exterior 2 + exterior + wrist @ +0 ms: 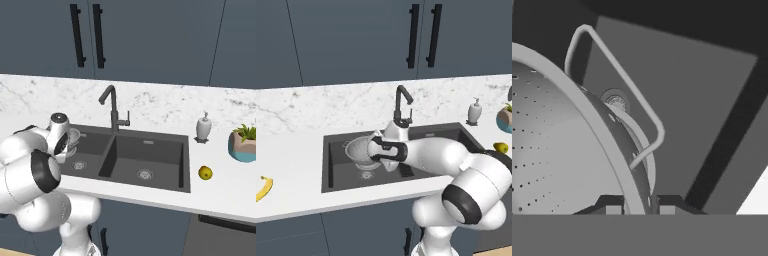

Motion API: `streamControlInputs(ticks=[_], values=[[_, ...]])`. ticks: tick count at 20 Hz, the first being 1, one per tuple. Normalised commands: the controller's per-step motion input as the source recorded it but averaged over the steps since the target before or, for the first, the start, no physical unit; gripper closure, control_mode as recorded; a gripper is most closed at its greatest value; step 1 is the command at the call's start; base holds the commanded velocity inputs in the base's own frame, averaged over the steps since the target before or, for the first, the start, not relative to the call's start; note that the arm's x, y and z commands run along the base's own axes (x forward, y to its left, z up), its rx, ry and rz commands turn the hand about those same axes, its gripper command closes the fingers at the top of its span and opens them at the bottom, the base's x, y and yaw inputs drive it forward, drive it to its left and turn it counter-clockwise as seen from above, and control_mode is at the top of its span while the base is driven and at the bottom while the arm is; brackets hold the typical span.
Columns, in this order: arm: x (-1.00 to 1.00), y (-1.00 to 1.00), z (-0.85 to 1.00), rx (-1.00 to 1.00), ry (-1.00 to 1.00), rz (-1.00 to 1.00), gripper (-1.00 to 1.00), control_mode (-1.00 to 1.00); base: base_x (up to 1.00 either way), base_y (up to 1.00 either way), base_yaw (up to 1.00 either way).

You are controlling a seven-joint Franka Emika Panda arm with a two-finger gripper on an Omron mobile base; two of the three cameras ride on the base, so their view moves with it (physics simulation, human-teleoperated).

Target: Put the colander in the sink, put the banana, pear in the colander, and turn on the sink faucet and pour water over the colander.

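Currently gripper [639, 207] jaws clamped on colander [557, 145] rim, frame's lower centre; colander inside sink [336, 172] left basin.

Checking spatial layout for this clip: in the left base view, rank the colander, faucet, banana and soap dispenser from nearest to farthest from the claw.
1. Colander: in the left basin of the sink, its rim gripped by the claw.
2. Faucet: just behind the sink, up and right.
3. Soap dispenser and banana: dispenser far right, banana far left on the counter; too close to call.
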Motion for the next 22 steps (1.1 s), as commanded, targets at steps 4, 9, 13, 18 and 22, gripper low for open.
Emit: streamControlInputs(ticks=[4,9,13,18,22], values=[[0.36,-0.4,-0.19,0.0,0.07,0.0,1.0,-1.0,0.0,0.0,0.0],[0.21,-0.29,-0.45,-0.06,0.05,0.0,1.0,-1.0,0.0,0.0,0.0],[0.22,-0.06,-0.57,-0.12,0.07,0.0,1.0,-1.0,0.0,0.0,0.0],[0.46,-0.07,-0.38,-0.07,0.0,0.0,1.0,-1.0,0.0,0.0,0.0],[0.49,-0.16,-0.36,0.0,0.0,0.0,1.0,-1.0,0.0,0.0,0.0]])
